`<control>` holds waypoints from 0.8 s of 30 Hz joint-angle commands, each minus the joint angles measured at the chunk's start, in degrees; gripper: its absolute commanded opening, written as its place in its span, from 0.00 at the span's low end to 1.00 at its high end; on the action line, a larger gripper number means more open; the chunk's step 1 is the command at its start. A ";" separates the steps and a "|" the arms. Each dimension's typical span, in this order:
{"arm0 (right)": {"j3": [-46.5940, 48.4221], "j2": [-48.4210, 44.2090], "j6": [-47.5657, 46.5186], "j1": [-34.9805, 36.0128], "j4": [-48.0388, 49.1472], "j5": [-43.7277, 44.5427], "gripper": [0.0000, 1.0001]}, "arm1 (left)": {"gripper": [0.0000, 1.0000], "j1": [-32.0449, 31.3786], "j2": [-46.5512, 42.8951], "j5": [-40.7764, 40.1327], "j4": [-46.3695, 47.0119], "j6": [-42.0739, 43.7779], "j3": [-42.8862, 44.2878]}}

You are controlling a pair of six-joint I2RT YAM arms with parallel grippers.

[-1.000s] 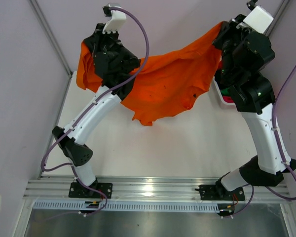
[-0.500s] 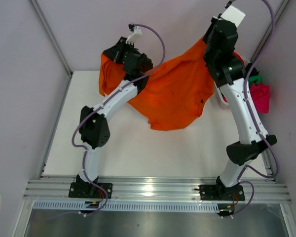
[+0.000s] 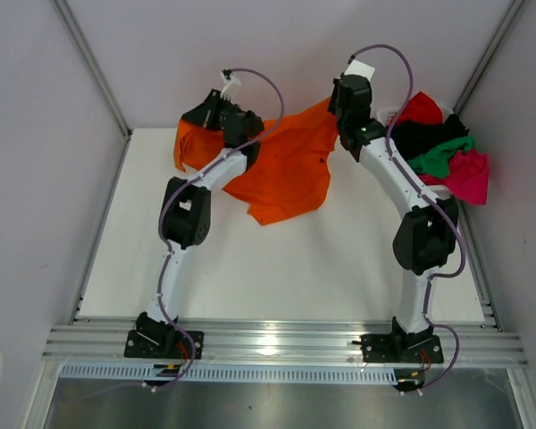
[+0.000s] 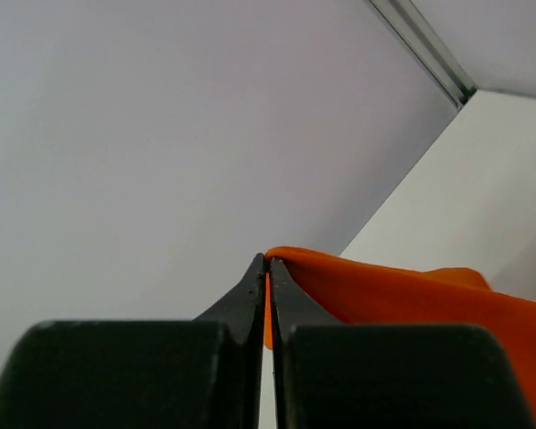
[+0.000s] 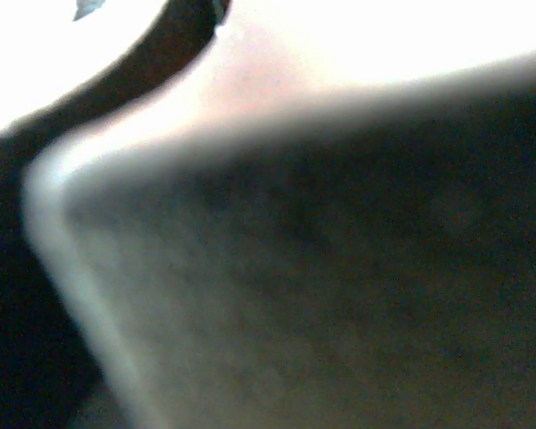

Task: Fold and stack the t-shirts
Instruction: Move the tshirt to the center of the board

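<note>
Left fingers, seemingly right fingers, pinch orange t-shirt.

A white desk fills the middle of the top view, with pale lilac-grey walls on its 9, 12 and 3 o'clock sides and slanted metal posts at 10 o'clock and 2 o'clock. Along its 6 o'clock edge run a ribbed aluminium rail and, beyond that, a slotted white strip. At 2 o'clock a bit of white basket shows, mostly covered.
</note>
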 commanded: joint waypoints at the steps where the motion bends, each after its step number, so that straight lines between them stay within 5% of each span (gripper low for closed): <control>1: -1.42 0.49 -0.67 -0.01 13.48 -4.20 0.00 | 0.01 1.77 -2.62 -1.17 11.03 0.21 6.16; 4: -0.46 3.66 -0.14 -0.09 13.76 -4.91 0.00 | 0.01 1.85 -2.53 -1.17 23.35 6.53 10.55; 12: -1.50 4.46 1.88 0.08 11.20 -7.02 0.00 | 0.03 1.59 -9.99 1.01 14.42 -1.25 17.59; 15: -3.17 3.40 2.49 -0.01 11.12 -7.63 0.00 | 0.06 1.15 -17.37 8.28 -6.45 -20.11 18.56; 16: -3.79 2.88 2.58 -0.09 11.12 -7.90 0.00 | 0.08 0.98 -19.48 10.84 -15.48 -36.70 19.17; 17: -4.05 2.70 2.59 -0.10 10.85 -7.81 0.00 | 0.12 0.89 -23.50 13.65 -38.46 -46.53 21.00; 19: -4.14 2.70 2.67 0.17 10.42 -7.46 0.00 | 0.13 0.63 -27.39 21.92 -56.01 -66.81 23.04; 24: -6.16 1.47 2.76 1.13 10.32 -6.05 0.00 | 0.15 -1.66 -35.57 28.00 -81.45 -77.46 18.56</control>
